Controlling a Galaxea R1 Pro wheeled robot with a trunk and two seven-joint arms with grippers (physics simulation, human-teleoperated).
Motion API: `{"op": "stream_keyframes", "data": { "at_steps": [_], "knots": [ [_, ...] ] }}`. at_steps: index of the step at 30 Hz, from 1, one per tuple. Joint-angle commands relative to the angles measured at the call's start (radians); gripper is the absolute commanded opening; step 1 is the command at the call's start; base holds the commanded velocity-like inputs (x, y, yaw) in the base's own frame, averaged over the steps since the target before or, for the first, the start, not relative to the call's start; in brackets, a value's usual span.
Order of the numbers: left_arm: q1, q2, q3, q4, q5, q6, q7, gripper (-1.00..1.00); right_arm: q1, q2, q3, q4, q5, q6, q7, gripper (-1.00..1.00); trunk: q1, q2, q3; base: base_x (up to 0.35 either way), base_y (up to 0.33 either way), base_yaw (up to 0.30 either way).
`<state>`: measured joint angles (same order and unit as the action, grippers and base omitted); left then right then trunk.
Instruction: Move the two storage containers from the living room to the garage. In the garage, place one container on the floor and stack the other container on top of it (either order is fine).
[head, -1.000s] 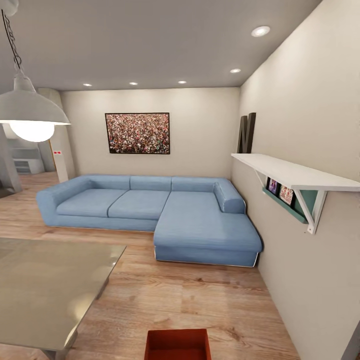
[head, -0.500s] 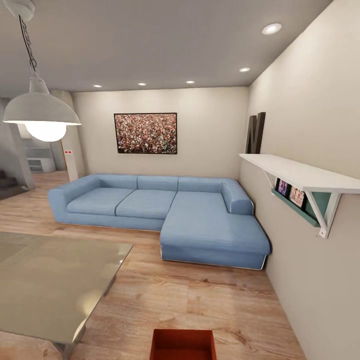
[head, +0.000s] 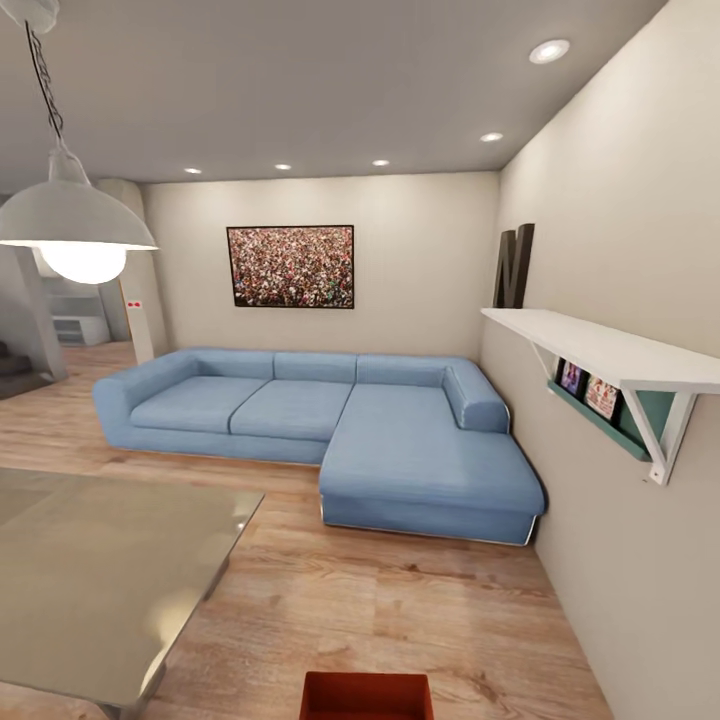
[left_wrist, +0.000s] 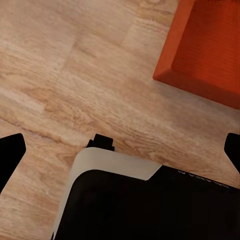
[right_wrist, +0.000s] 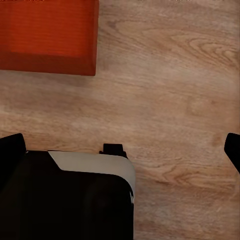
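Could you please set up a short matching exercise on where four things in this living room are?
Things:
1. storage container
2. sofa
3. pendant lamp
4. white shelf

Places:
A. hanging from the ceiling
B. mounted on the side wall
C. on the wood floor nearest the camera
D. against the far wall, under the picture

Pairs: 1-C, 2-D, 3-A, 4-B

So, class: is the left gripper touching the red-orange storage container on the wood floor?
Apart. The left wrist view shows the storage container lying on the wood floor, with bare planks between it and the dark fingertips at the picture's edges.
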<state>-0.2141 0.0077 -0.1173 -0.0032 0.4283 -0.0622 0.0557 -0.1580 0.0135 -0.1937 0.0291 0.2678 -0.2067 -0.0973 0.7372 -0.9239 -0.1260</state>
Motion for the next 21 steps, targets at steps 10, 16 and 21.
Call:
{"op": "stream_keyframes", "data": {
  "at_steps": [10,16,21],
  "knots": [
    [-0.001,0.0,-0.008,0.0,0.007,-0.002,0.003,1.0,-0.001,0.0,-0.009,0.003,0.01,-0.005,-0.007,1.0,0.0,-0.001,-0.001,0.008,0.0,-0.041],
    [-0.001,0.0,-0.008,0.0,0.007,-0.002,0.003,1.0,-0.002,0.0,-0.009,0.003,0.01,-0.005,-0.007,1.0,0.0,-0.001,-0.001,0.0,0.0,-0.162],
    [-0.001,0.0,-0.008,0.0,0.007,-0.002,0.003,1.0,-0.002,0.0,-0.009,0.003,0.01,-0.005,-0.007,1.0,0.0,-0.001,-0.001,0.0,0.0,-0.031]
  ]
}}
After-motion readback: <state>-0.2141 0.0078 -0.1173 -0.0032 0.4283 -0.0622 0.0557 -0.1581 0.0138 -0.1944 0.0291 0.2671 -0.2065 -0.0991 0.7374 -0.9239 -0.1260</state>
